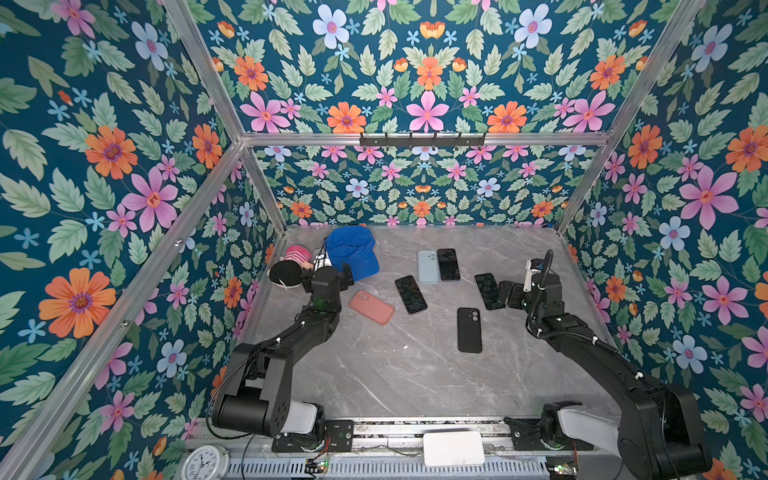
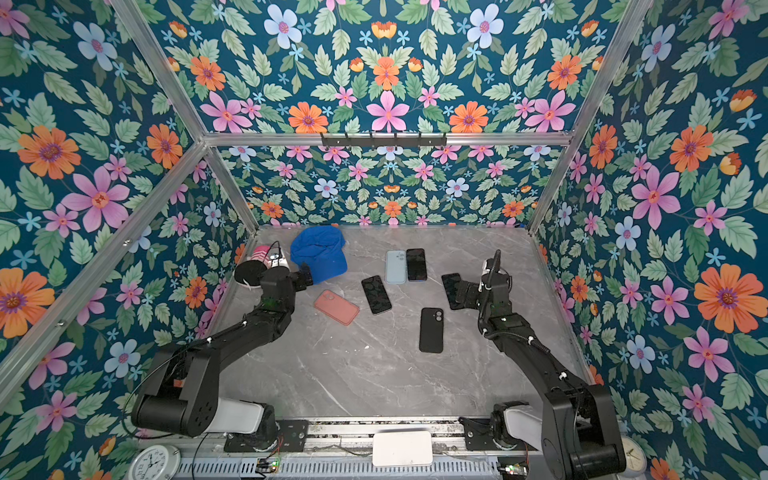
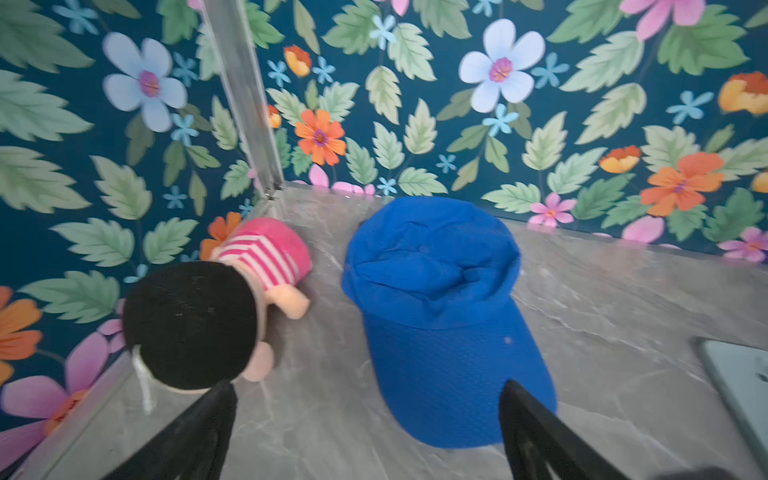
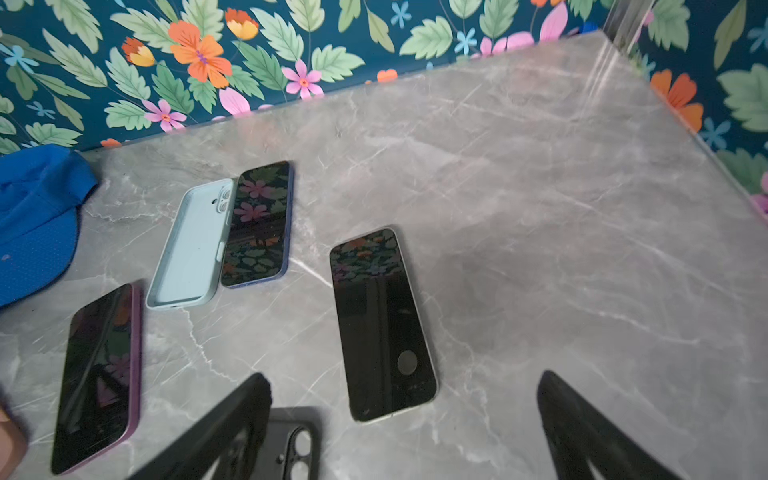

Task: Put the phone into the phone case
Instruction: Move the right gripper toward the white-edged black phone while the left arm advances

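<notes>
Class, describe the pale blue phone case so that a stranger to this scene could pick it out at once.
On the grey marble table, find the blue cap near the far wall. To its right in both top views, the pale blue phone case lies alongside a dark-screened phone. It is the only pale one: the other two are a salmon pink case and a black case.

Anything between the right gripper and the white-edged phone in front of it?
Nothing visible. The right gripper is open, with the white-edged phone flat on the table just below and ahead of its fingers; the black case lies off to one side.
</notes>
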You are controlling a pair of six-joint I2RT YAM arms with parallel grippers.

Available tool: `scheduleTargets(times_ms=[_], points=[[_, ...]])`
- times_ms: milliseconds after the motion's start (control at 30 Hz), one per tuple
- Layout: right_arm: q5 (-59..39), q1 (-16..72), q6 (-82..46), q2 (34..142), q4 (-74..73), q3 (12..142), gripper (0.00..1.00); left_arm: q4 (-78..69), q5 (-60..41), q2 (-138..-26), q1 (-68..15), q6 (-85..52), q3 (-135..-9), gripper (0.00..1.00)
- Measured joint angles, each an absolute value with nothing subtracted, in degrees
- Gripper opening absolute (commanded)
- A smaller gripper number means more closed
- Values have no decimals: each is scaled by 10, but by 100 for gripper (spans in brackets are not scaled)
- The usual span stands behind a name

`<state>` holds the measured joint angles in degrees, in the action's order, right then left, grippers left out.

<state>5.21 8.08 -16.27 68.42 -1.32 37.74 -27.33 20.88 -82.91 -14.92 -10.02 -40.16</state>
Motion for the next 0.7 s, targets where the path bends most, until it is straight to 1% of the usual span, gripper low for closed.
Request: scheduleTargets(times_ms=[100,267,433,633,700], points=[[35,81,-184,701,58,403,99,-201,192,-862,-189,-119,-447,100],[-10,89,-192,768,151,458,99,-119,142,-912,-237,-131,-512,100],[-33,96,-180,842,215,524,92,-66,79,-952,-273,-135,-570,99],[-79,140,-188,850,246,519,87,-21,11,-981,-300,-135,-605,98],[-81,150,-194,851,247,509,85,-13,-4,-989,-308,-135,-610,98]])
